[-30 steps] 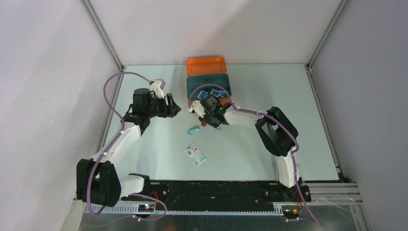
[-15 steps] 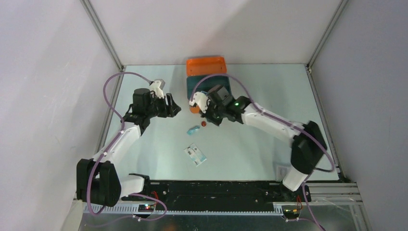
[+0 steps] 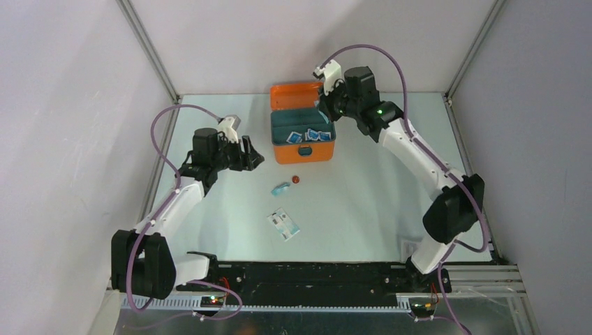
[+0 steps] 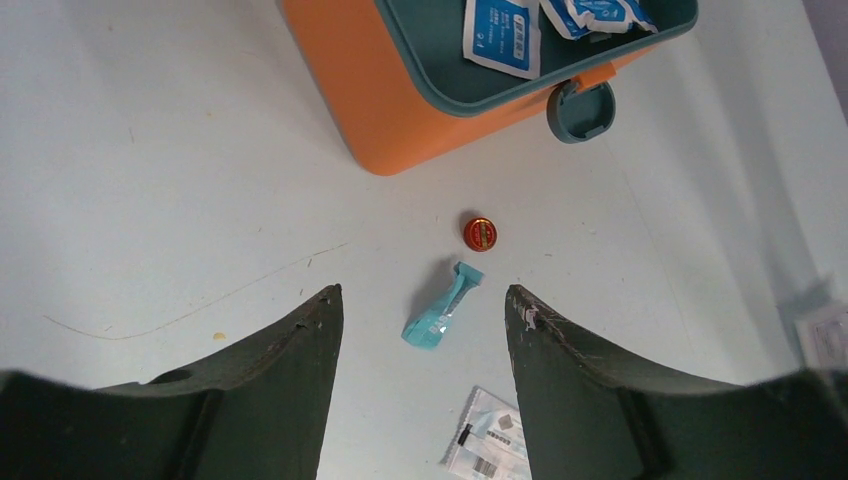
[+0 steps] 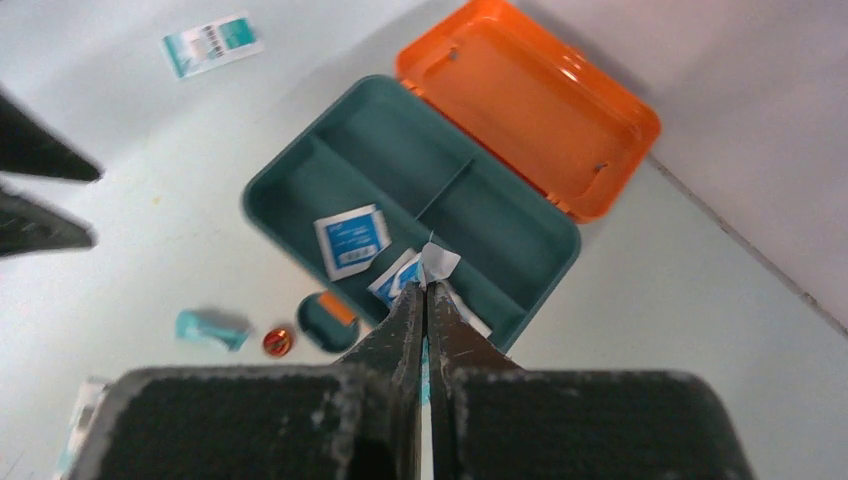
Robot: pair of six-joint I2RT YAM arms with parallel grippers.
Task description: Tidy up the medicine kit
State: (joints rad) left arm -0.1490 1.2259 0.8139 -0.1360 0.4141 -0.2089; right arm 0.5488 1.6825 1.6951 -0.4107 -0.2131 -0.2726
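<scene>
Three items lie loose before the medicine kit [image 3: 301, 152]; left gripper [image 4: 424, 291] jaws part open to the left of the teal sachet [image 4: 440, 308]; right gripper [image 5: 425, 288] jaws closed above the kit; next move, probably: descend, put the held sachet in the kit.

Three views: one overhead, two on the wrists.
The top camera looks down from behind the near edge of the table [image 3: 363, 209], taking in the whole surface. The left wrist camera looks down past its fingers [image 4: 260, 400], low over the table's middle. The right wrist camera looks down from higher, near the far edge. All three share the open medicine kit [image 3: 286, 152] and the red cap [image 3: 296, 179].
</scene>
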